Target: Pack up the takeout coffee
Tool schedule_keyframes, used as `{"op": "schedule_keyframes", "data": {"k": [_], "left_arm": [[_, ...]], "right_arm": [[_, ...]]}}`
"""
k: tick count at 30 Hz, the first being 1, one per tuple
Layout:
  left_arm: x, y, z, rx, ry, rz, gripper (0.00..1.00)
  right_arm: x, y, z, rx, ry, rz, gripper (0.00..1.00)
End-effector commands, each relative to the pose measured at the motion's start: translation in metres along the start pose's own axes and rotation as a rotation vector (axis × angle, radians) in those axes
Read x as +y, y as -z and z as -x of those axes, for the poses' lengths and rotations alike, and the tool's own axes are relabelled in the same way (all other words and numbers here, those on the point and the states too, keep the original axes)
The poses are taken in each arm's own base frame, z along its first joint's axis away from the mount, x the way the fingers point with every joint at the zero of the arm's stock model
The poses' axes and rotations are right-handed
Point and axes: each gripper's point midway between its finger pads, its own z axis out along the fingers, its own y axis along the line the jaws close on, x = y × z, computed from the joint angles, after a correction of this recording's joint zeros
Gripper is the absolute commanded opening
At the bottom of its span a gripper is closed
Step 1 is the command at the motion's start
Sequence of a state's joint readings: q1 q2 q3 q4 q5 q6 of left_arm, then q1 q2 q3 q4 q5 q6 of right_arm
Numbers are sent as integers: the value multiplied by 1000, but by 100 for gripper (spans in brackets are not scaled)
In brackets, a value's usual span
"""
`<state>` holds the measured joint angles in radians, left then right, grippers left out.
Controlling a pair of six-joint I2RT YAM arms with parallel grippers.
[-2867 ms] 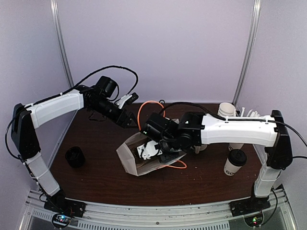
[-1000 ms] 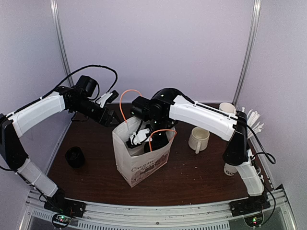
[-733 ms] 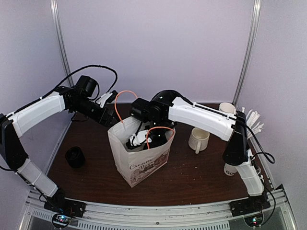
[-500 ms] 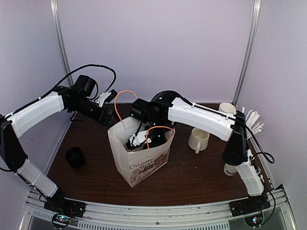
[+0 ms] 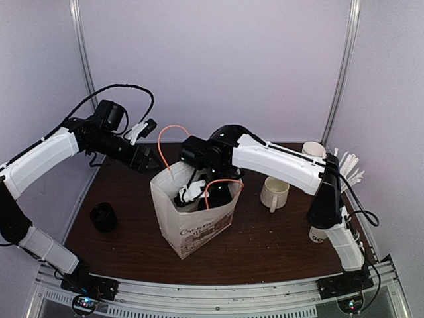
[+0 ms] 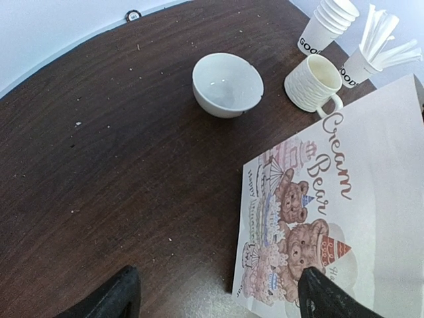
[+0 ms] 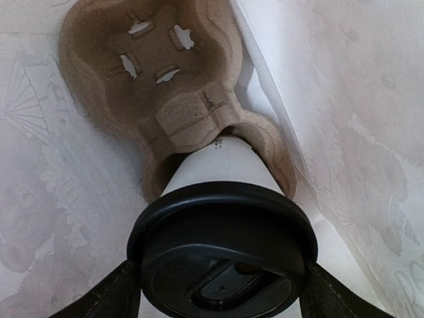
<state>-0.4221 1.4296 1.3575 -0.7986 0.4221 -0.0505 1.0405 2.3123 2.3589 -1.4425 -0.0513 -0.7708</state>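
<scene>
Inside paper bag (image 5: 192, 232), coffee cup (image 7: 222, 165) sits in pulp carrier (image 7: 165, 86), right gripper (image 7: 222, 285) flanking lid (image 7: 222, 258), grip unclear. Beside bag, left gripper (image 6: 218, 278) spread empty; bowl (image 6: 227, 84), mug (image 6: 311, 81) beyond.

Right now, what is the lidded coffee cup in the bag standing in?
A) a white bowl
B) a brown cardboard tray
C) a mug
B: seen from the right wrist, the cup sits in one pocket of the cardboard tray; the other pocket is empty.

"Cream Bear" on the paper bag (image 6: 358, 218) ("GOOD" on the stacked cups (image 6: 322, 28))
</scene>
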Motion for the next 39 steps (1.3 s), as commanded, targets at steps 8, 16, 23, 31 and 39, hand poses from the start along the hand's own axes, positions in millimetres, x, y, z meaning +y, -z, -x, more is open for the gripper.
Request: {"op": "schedule_keyframes", "data": {"k": [8, 16, 23, 31, 39], "left_arm": [[-17, 29, 9, -30, -7, -37, 86], [-79, 79, 30, -131, -20, -218, 86], [-138, 94, 16, -40, -84, -320, 87], [-169, 66, -11, 128, -81, -259, 86], [-168, 42, -9, 113, 16, -195, 81]], "right_arm": [[24, 42, 2, -36, -4, 20, 99], [24, 68, -1, -75, -1, -19, 99], [25, 92, -6, -105, 17, -51, 99], [21, 104, -8, -120, 10, -94, 99], [27, 117, -14, -140, 13, -99, 98]]}}
